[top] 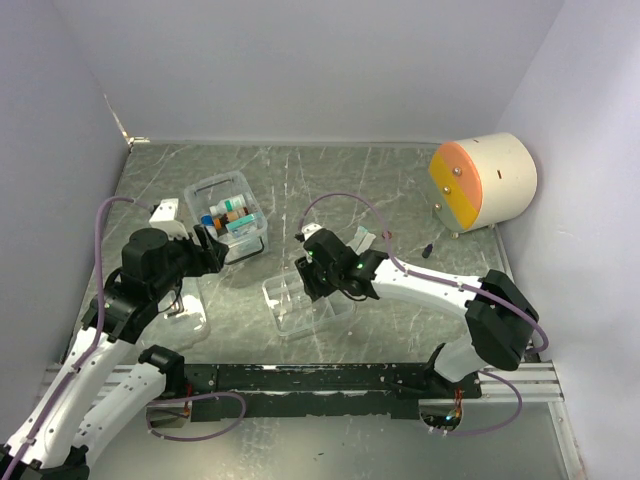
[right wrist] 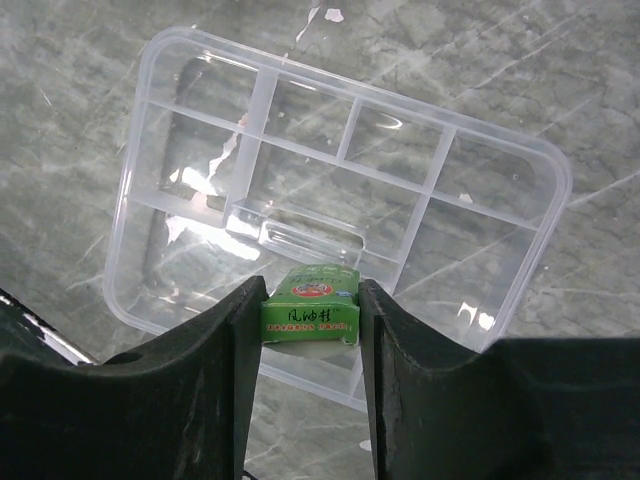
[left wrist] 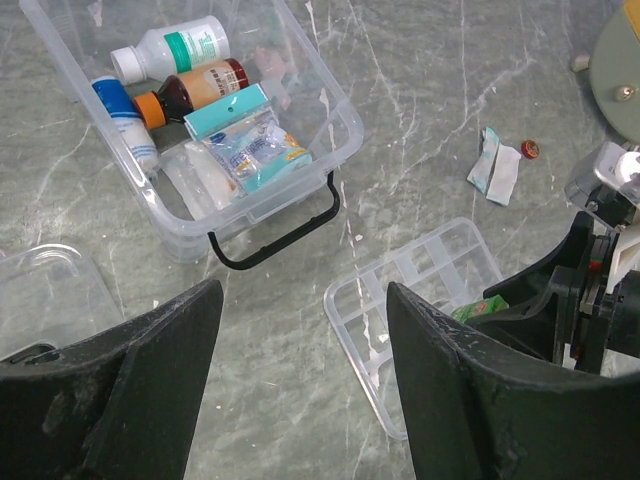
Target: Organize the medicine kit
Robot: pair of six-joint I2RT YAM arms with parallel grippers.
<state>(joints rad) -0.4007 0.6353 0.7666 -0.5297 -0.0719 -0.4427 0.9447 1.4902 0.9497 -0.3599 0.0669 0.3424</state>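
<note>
The medicine kit's clear box [top: 205, 188] stands at the back left with its black latch [left wrist: 275, 243] hanging. It holds bottles [left wrist: 190, 88] and packets [left wrist: 255, 150]. Its clear divided tray [top: 285, 305] lies apart on the table in the middle. My right gripper [right wrist: 311, 300] hovers over the tray [right wrist: 400, 150], shut on a small green box [right wrist: 312, 318]. My left gripper [left wrist: 302, 300] is open and holds nothing, above bare table between the kit box [left wrist: 290, 200] and the tray [left wrist: 420, 275].
A large cream-and-orange cylinder [top: 482, 182] stands at the back right. Small sachets [left wrist: 495, 168] and a red cap [left wrist: 531, 149] lie loose beyond the tray. A clear lid [left wrist: 50, 290] rests at the left under my left arm. Walls close in on three sides.
</note>
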